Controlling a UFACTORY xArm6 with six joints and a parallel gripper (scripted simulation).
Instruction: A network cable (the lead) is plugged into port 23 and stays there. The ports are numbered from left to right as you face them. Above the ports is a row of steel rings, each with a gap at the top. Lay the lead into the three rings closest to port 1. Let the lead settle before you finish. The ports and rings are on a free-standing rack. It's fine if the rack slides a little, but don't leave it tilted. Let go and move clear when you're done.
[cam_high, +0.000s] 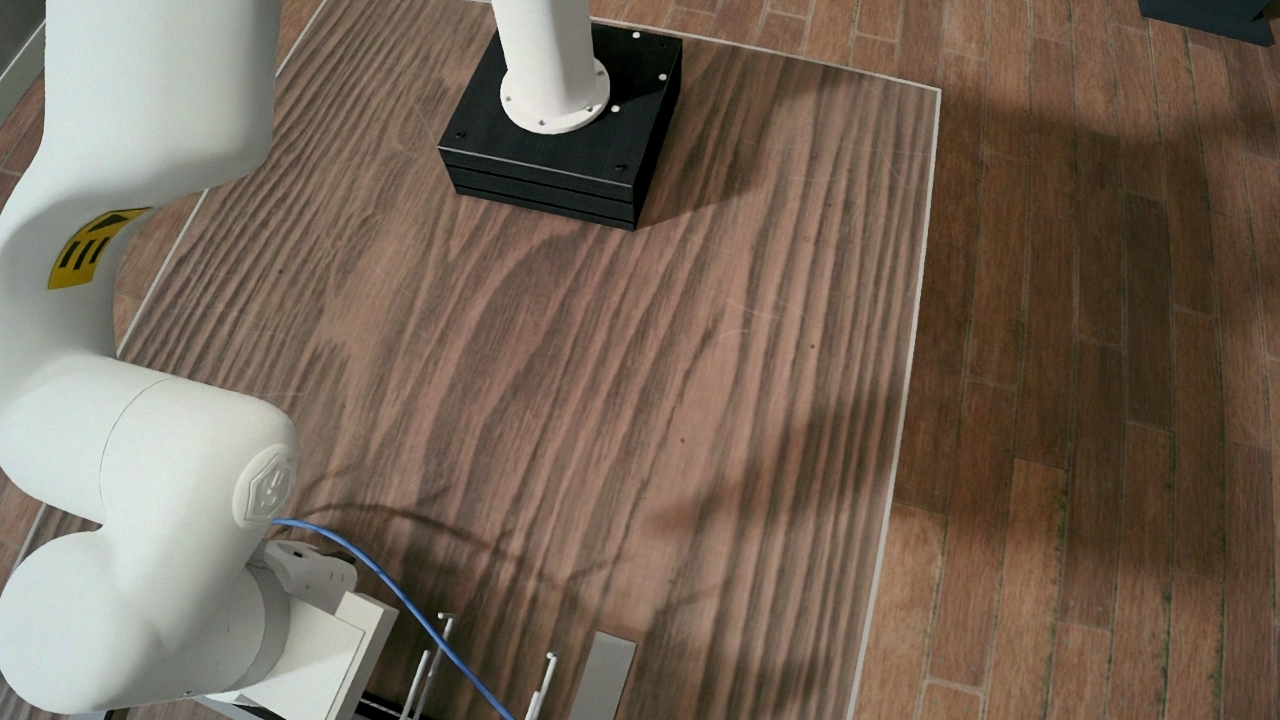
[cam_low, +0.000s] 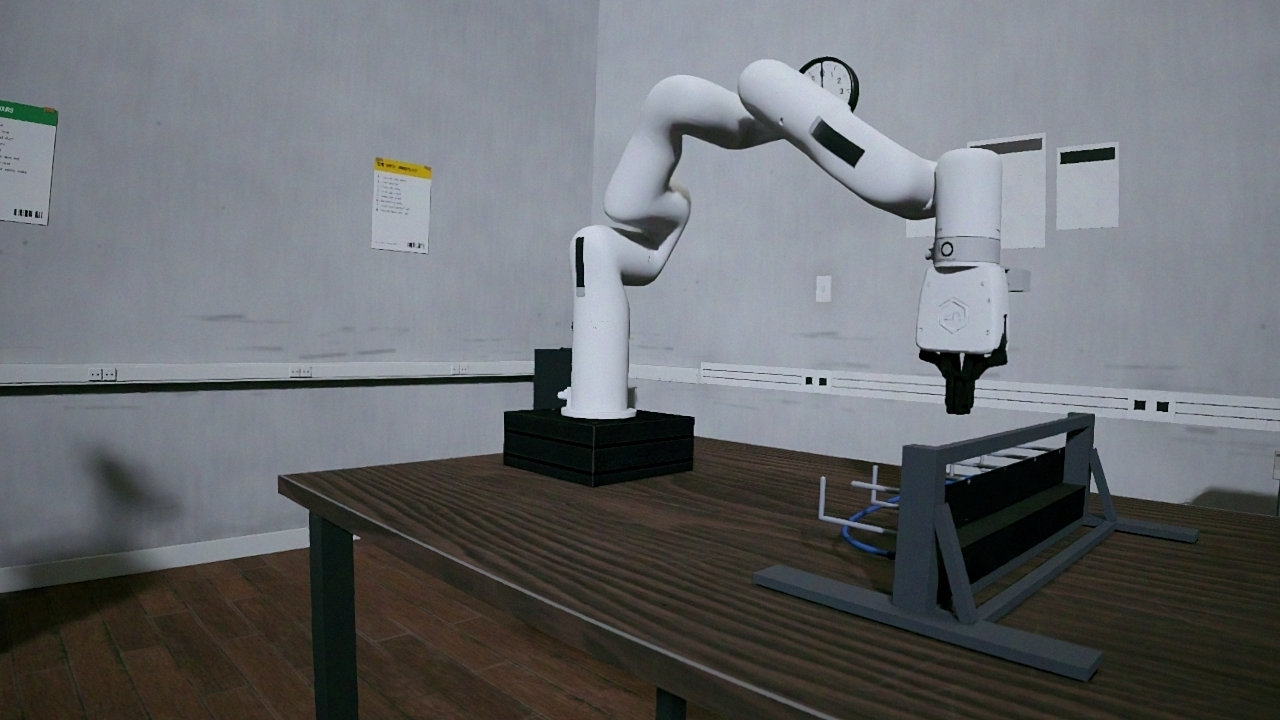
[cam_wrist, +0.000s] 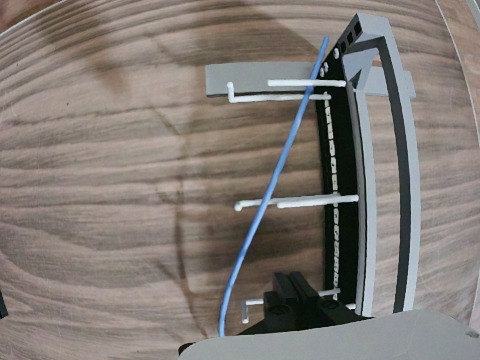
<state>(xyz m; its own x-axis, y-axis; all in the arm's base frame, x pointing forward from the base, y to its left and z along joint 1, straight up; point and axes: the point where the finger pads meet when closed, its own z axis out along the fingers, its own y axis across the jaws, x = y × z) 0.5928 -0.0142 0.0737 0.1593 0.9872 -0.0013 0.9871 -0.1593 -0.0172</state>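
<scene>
My gripper (cam_low: 959, 411) (cam_wrist: 284, 293) is shut and empty, above the rack (cam_low: 919, 528) (cam_wrist: 413, 220) on its ring side. The blue lead (cam_high: 393, 586) (cam_low: 861, 541) (cam_wrist: 280, 170) runs along that side. In the wrist view it crosses the far ring (cam_wrist: 270, 98) near the panel, lies over the gap of the middle ring (cam_wrist: 257, 203), and passes outside the near ring's post (cam_wrist: 245, 311). Whether it lies inside the far or middle ring is unclear. Its far end sticks out past the rack's end. The plug in port 23 is hidden. The rack stands upright.
The rack's feet (cam_high: 604, 676) (cam_low: 921, 622) (cam_wrist: 260, 78) reach out across the wooden table (cam_high: 671, 358) (cam_low: 537, 528) (cam_wrist: 100, 200). The arm's black base block (cam_high: 554, 170) (cam_low: 597, 447) stands on the rings' side. Upright ring posts stick up beside the lead.
</scene>
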